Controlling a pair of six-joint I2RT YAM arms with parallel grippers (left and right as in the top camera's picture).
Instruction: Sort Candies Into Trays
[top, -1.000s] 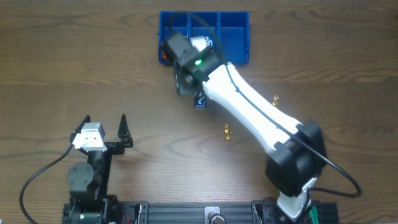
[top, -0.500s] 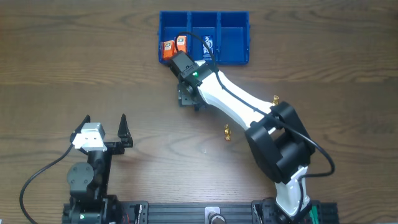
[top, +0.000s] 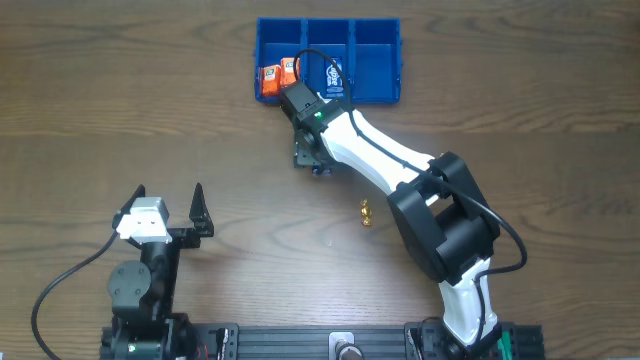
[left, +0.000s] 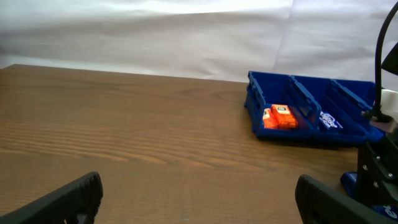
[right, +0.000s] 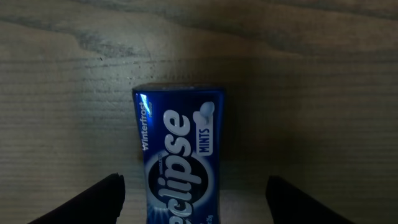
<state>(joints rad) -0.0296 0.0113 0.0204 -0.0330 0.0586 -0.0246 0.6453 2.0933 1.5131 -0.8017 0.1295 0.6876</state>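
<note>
A blue mint box (right: 180, 168) lies flat on the wooden table, just in front of the blue three-compartment tray (top: 372, 60). My right gripper (right: 193, 182) is down over it and open, one finger on each side of the box and neither touching it. From above, the right gripper (top: 308, 152) sits low just in front of the tray's middle. Two orange candies (top: 277, 75) lie in the tray's left compartment, and another blue mint pack (top: 335, 72) in the middle one. My left gripper (top: 170, 203) stands open and holds nothing, near its base.
A small gold-wrapped candy (top: 366, 213) lies on the table right of centre, beside the right arm. In the left wrist view the tray (left: 348, 134) stands at the far right, with bare wood across the left and middle.
The right gripper has come almost straight down to the table around the blue mint box. The orange candies are now uncovered. The left arm has not moved.
</note>
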